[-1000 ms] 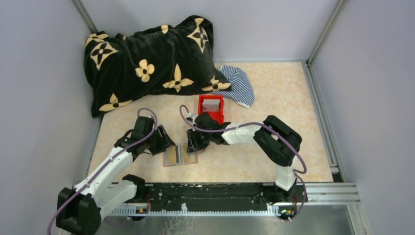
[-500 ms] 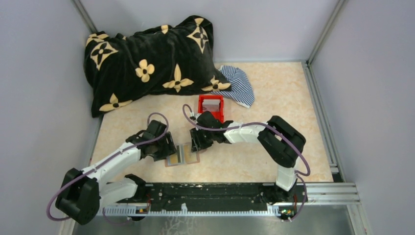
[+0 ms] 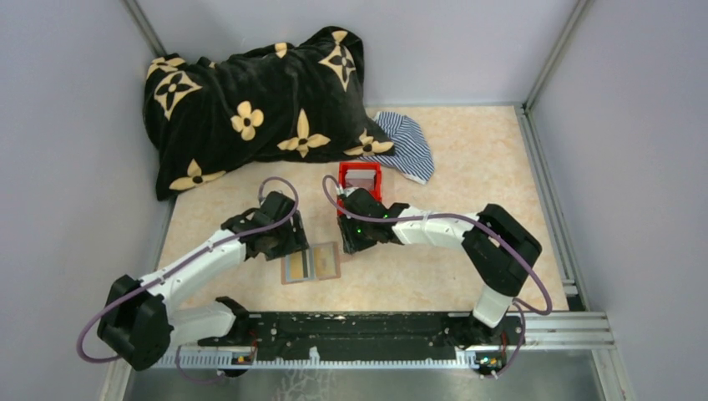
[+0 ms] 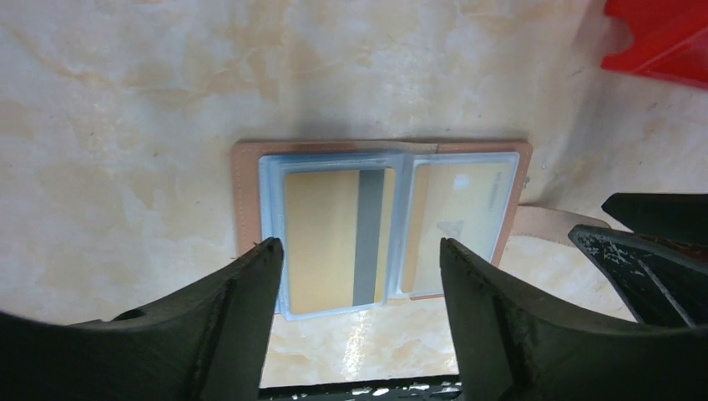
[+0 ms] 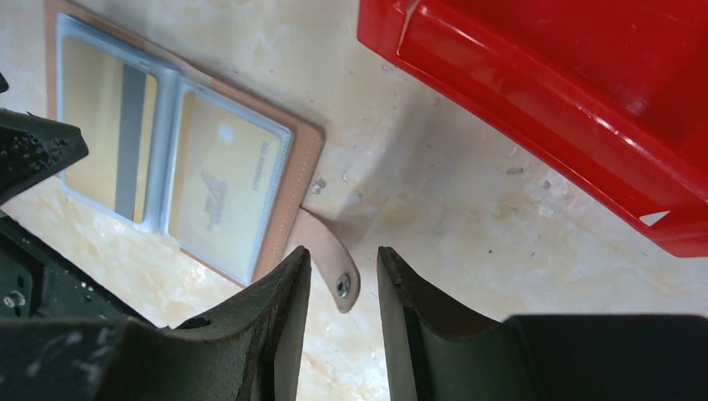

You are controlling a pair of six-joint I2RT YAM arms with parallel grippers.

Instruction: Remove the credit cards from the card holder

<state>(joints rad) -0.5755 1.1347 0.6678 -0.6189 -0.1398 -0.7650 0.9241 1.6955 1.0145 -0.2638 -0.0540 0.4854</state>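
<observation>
Card holder (image 3: pixel 311 265): lies open flat on the table (image 3: pixel 467 175), sleeves up, close to the near edge.
Credit cards (image 4: pixel 332 242): two faces show inside the clear sleeves. The print is too blurred to read, and any cards behind them cannot be told.
Left gripper (image 4: pixel 359 251): at 10 o'clock of the holder, fingers spread wide, grasping nothing. Its tips cover part of the holder's far edge.
Right gripper (image 5: pixel 342 259): at 2 o'clock, fingers parted narrowly, not clenched.
Snap tab (image 5: pixel 334 269): shows in the right gripper's gap, contact unclear.
Red bin (image 3: pixel 360 177): at 1 o'clock, near rim hidden by the right wrist.
Edges: black rail (image 3: pixel 359 330) near at 6 o'clock; blanket (image 3: pixel 250 109) well apart at 11 o'clock.
Open room: bare tabletop at 3 to 4 o'clock.
</observation>
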